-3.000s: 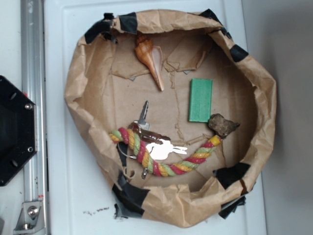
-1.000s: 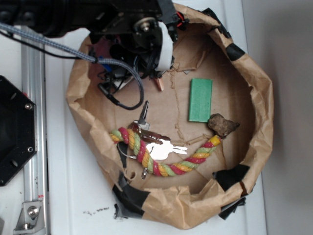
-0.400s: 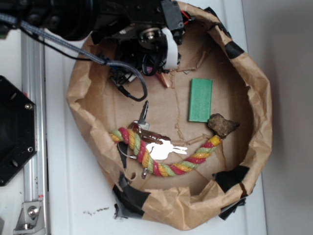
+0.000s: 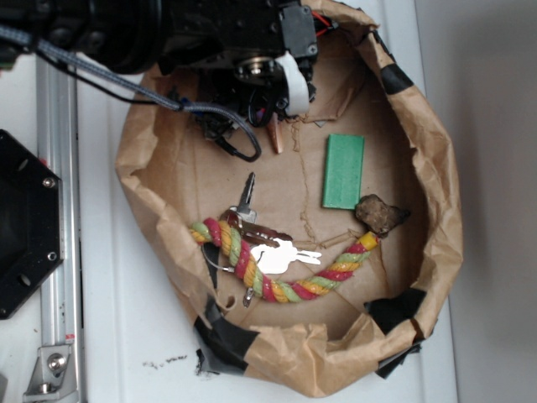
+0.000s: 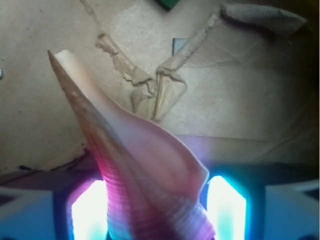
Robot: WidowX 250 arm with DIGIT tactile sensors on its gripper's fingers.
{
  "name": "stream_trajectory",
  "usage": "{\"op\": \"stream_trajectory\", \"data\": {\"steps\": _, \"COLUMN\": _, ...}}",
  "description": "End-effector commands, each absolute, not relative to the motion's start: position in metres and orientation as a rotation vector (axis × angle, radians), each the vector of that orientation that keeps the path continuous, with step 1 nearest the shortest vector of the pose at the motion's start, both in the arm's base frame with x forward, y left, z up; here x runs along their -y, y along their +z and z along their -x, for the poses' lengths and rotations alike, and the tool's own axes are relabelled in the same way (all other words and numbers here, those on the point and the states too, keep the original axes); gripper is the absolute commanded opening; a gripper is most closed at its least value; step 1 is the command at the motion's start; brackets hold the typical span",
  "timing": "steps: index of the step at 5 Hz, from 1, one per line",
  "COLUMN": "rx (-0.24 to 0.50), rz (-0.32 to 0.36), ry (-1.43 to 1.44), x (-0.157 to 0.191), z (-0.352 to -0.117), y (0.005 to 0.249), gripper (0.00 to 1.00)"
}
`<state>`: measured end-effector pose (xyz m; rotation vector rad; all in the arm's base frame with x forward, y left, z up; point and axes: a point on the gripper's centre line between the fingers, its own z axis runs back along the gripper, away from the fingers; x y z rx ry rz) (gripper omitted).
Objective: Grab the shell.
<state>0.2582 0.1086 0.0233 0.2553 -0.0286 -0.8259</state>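
The shell (image 5: 140, 160) fills the wrist view, its ribbed pinkish body between the two glowing fingers (image 5: 90, 210) and its long tip pointing up-left over the brown paper. Both fingers press its sides, so my gripper (image 5: 157, 210) is shut on it. From the exterior view, the black arm and gripper (image 4: 267, 101) cover the top left of the paper nest. Only the shell's orange tip (image 4: 275, 136) pokes out below the wrist.
The nest's crumpled paper wall (image 4: 440, 176) rings everything. Inside lie a green block (image 4: 344, 171), a lumpy brown rock (image 4: 382, 213), a coloured rope (image 4: 323, 281) and a bunch of keys (image 4: 281, 254). The black robot base (image 4: 25, 227) and a metal rail (image 4: 59, 218) stand at left.
The arm came in over the shell and settled on it. Over the last second the shell's tip swung a little to the left and down, and the wrist shifted slightly upward.
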Motion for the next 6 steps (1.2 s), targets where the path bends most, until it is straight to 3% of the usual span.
{"op": "stream_trajectory", "data": {"steps": 1, "rx": 0.137, "rz": -0.264, "ry": -0.716, "x": -0.095, "z": -0.265, "y": 0.072, "gripper": 0.0}}
{"op": "stream_trajectory", "data": {"steps": 2, "rx": 0.244, "rz": -0.231, "ry": -0.585, "x": -0.073, "z": -0.268, "y": 0.123, "gripper": 0.0}}
{"op": "stream_trajectory", "data": {"steps": 3, "rx": 0.343, "rz": -0.136, "ry": -0.313, "x": -0.047, "z": -0.274, "y": 0.171, "gripper": 0.0}}
{"op": "stream_trajectory", "data": {"steps": 4, "rx": 0.27, "rz": -0.076, "ry": -0.071, "x": -0.035, "z": -0.287, "y": 0.168, "gripper": 0.0}}
{"op": "stream_trajectory", "data": {"steps": 6, "rx": 0.242, "rz": -0.015, "ry": 0.078, "x": -0.022, "z": -0.288, "y": 0.165, "gripper": 0.0}}
